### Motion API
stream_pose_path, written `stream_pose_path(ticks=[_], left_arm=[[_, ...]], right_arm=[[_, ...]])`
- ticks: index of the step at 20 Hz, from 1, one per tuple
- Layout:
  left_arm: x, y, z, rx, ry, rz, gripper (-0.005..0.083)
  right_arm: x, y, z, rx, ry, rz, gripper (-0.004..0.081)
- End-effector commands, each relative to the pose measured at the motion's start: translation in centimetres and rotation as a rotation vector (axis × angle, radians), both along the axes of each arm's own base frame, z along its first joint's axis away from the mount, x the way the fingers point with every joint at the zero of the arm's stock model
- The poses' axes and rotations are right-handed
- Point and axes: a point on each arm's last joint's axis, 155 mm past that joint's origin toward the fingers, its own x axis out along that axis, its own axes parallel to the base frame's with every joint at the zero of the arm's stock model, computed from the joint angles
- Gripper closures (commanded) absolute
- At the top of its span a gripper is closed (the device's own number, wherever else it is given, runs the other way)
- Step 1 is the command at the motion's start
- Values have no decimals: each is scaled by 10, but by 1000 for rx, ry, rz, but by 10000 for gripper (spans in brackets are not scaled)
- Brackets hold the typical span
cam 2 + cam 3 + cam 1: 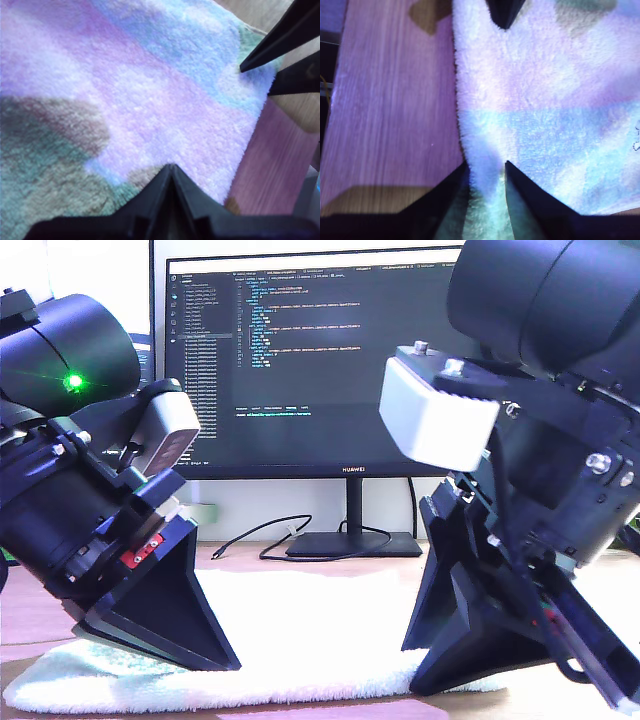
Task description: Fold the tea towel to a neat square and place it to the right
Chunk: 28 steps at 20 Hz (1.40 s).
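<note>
On table, tea towel [300, 640] flat, lengthwise across

My second end effector [492, 95] stands with its fingers [530, 195] spread over the tea towel [545, 100], at its edge beside bare wooden worktop [390, 100].
</note>
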Motion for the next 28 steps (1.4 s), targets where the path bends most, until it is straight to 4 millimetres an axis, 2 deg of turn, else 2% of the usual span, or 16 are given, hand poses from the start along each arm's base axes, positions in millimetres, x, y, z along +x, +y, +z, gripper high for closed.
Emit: stream_pose_path(ticks=[1, 7, 9, 13, 16, 19, 23, 26, 28], left_arm=[[-39, 25, -40, 104, 151, -19, 795], [-56, 13, -30, 21, 222, -83, 795], [-56, 13, -30, 20, 221, -84, 795], [-39, 16, -32, 56, 140, -55, 795], [-23, 15, -25, 70, 68, -37, 795], [-6, 15, -4, 59, -37, -6, 795], [14, 21, 34, 46, -206, 37, 795], [16, 24, 61, 17, -281, 53, 795], [10, 27, 73, 5, -298, 48, 795]], right_arm=[[-16, -16, -24, -69, 72, 13, 607], [-29, -11, -25, -49, 125, 48, 731], [-30, -12, -26, -50, 130, 49, 782], [-26, -7, -19, -32, 134, 26, 783], [-20, 0, -7, -27, 147, 7, 783], [-18, 3, 3, -39, 167, 5, 783], [-15, 8, 16, -39, 186, -5, 783], [-13, 11, 25, -41, 188, -6, 783], [-12, 13, 32, -44, 192, -6, 783]])
